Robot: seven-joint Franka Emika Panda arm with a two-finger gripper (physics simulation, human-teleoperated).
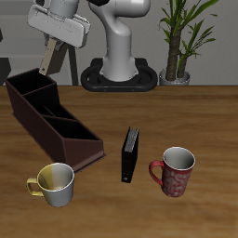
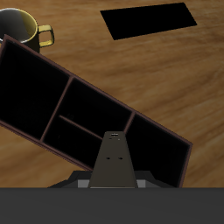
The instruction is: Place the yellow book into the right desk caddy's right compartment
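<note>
My gripper (image 1: 46, 63) is high above the table's back, shut on the yellow book (image 1: 53, 52), a thin grey-tan book that hangs tilted from the fingers. In the wrist view the book (image 2: 114, 159) shows edge-on, straight below the camera. The right desk caddy (image 1: 52, 119), a long dark brown tray split into sections, lies slantwise on the table under and in front of the gripper. In the wrist view the book hangs over the caddy (image 2: 79, 114), near the partition beside one end section and well above the rim.
A black book (image 1: 130, 154) stands on edge mid-table and is out of the wrist view (image 2: 147, 19). A red mug (image 1: 176, 171) stands beside it. A yellow mug (image 1: 54, 183) sits by the caddy's near end, also in the wrist view (image 2: 21, 26).
</note>
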